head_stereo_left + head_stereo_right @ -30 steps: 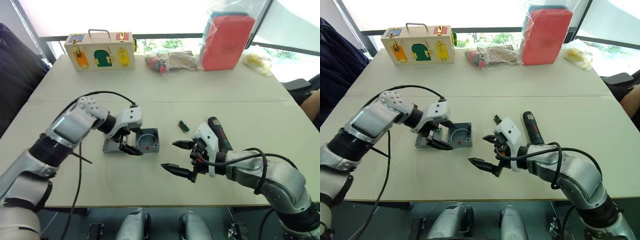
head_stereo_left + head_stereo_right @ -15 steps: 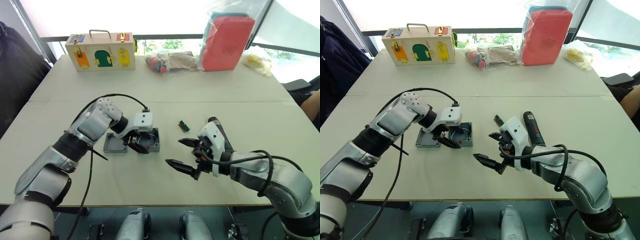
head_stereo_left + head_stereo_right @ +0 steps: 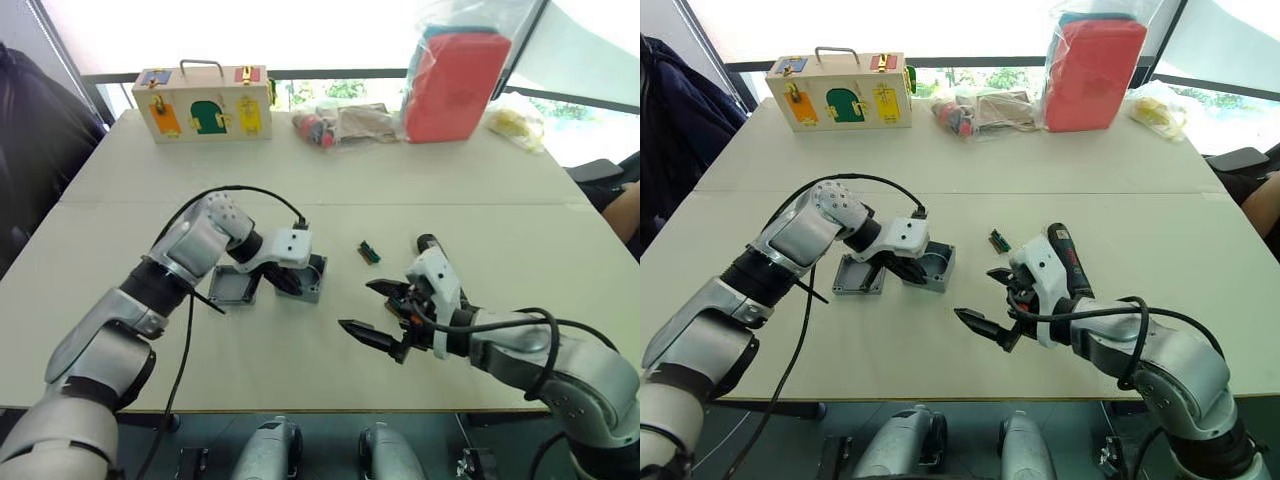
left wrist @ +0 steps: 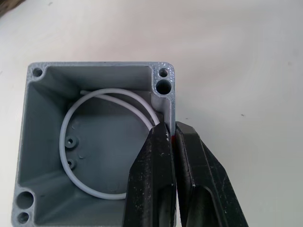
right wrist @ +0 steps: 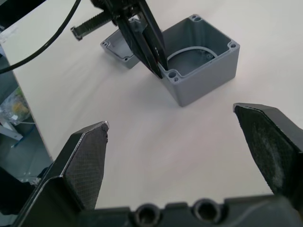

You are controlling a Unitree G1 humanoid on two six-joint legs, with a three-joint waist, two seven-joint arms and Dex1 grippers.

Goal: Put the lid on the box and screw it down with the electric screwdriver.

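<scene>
**Left claw pinching the box wall, right claw wide and empty**

Left gripper [image 4: 174,142] has its two black fingers closed on one side wall of the grey box [image 3: 312,283], one finger inside the hollow and one outside, just below a corner screw post. Right gripper [image 3: 374,312] hovers over the bare table [image 3: 330,190] with its fingers spread wide and nothing between them; the box sits well off to its left, and the wrist view looks straight across at it.

Far beyond both claws, along the table's back edge, stand a red pouch in a clear bag [image 3: 455,80] and a wooden case with coloured latches [image 3: 203,103]. A white ring of wire lies curled on the box's floor [image 4: 90,142]. The lid [image 3: 858,277] lies flat on the table, just left of the box and under the left forearm. Behind the right claw, the black electric screwdriver [image 3: 1068,259] lies alongside the wrist. A small green bit holder [image 3: 368,252] rests between the box and the screwdriver.
</scene>
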